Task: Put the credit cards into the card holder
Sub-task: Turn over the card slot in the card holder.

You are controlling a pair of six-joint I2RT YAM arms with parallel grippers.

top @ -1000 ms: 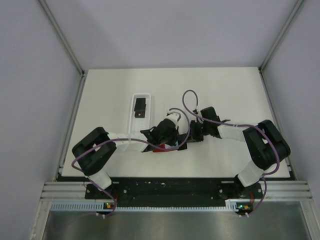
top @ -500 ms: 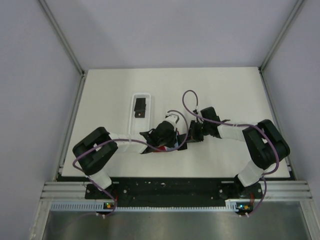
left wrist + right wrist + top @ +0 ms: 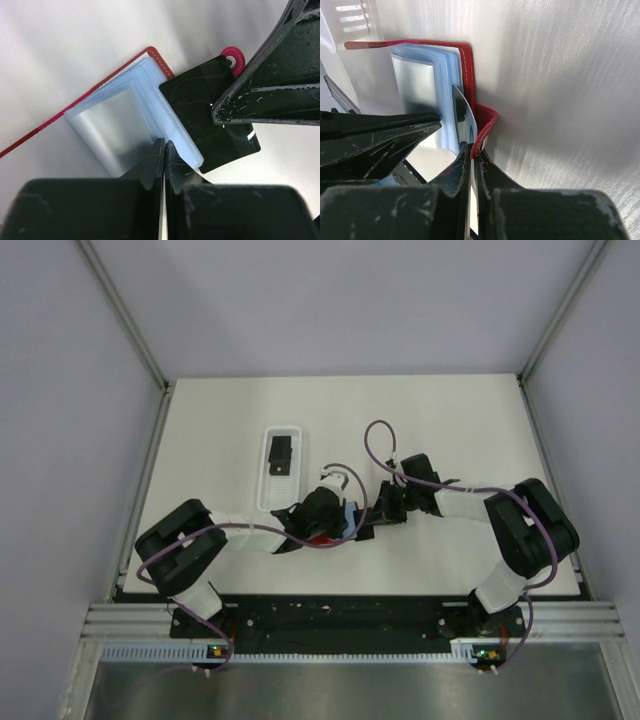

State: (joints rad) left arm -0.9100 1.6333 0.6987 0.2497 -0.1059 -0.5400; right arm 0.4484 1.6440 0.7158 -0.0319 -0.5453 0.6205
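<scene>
From above, you have both arms meeting mid-way across the white table [image 3: 450, 420]. They are over the small red folding card holder [image 3: 320, 539], which lies just beside the near end of the white oblong plastic tray [image 3: 268, 490]. The left gripper [image 3: 327, 525] and right gripper [image 3: 372, 520] crowd it, so their jaws cannot be read from here. One thin black credit card [image 3: 281, 455] lies in the tray, waiting its turn.

In the left wrist view, your left claw is shut on nothing, its tips sliding across a pale blue plastic sleeve [image 3: 115, 120]. A second black card [image 3: 200, 105] lies slanted across the sleeves' corner. The right finger is on it, and the red snap tab [image 3: 233, 54] is behind.

In the right wrist view, your right claw is clamped on that card, seen edge-on. Its leading end points at the sleeve stack inside the red cover, seemingly to slide in, but it is not yet seated.

Your count is two cards, one holder, one tray and two grippers.
</scene>
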